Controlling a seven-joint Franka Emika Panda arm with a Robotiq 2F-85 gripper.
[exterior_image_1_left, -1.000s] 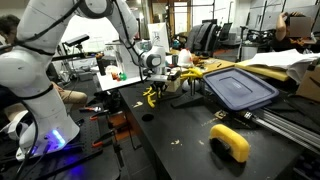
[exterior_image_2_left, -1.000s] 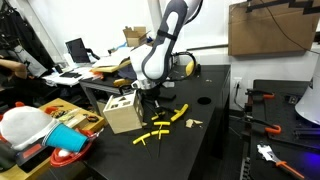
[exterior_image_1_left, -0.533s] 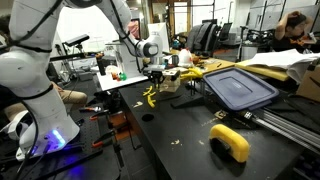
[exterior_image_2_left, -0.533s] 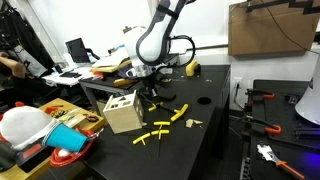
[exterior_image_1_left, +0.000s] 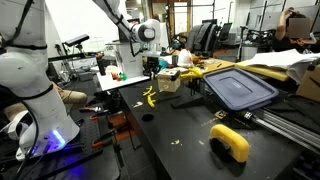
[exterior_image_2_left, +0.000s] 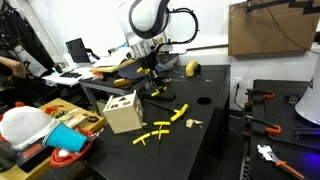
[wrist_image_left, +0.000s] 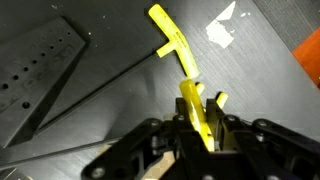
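Bottom centre of the wrist view, the pincer (wrist_image_left: 203, 120) grips a yellow strip (wrist_image_left: 196, 112) above the dark surface (wrist_image_left: 270, 110).

The strip (wrist_image_left: 196, 102) in the gripper (wrist_image_left: 202, 110), with its matt black jaws, looks like glossy yellow plastic, as does the piece (wrist_image_left: 172, 40) on the table (wrist_image_left: 270, 90), whose dark top is smooth with a faint sheen. The box (exterior_image_2_left: 123, 112) is pale bare wood, the lid (exterior_image_1_left: 240, 88) blue plastic
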